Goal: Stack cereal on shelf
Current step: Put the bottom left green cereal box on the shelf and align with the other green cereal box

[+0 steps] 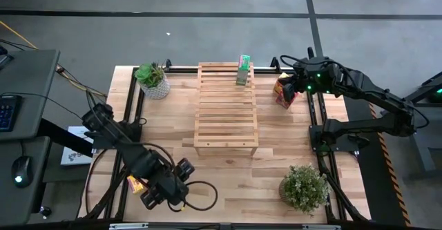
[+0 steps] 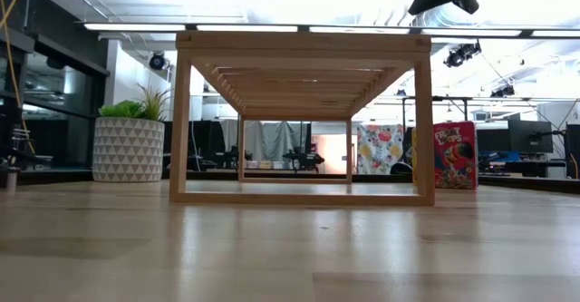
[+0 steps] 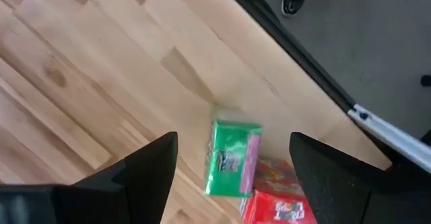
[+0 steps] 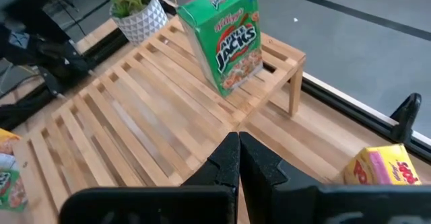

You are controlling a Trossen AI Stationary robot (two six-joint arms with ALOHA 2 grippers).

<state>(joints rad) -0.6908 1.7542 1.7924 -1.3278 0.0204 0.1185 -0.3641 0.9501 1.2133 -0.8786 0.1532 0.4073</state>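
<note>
The wooden slatted shelf (image 1: 226, 109) stands mid-table. A green cereal box (image 4: 225, 39) stands upright on its far right corner. Near the table's left front edge a green box (image 3: 231, 158) and a red box (image 3: 279, 200) stand upright on the tabletop. My left gripper (image 3: 234, 142) hangs open above them, pointing down, one finger at each side of the green box and clear of it. Red and yellow boxes (image 1: 284, 92) stand right of the shelf. My right gripper (image 4: 239, 158) hovers shut by them, empty.
One potted plant (image 1: 153, 79) stands at the shelf's far left, another (image 1: 304, 187) at the near right. Black frame rails (image 1: 314, 119) run along the table's sides. A cable loop (image 1: 200, 195) lies beside my left arm. Bare wood lies in front of the shelf.
</note>
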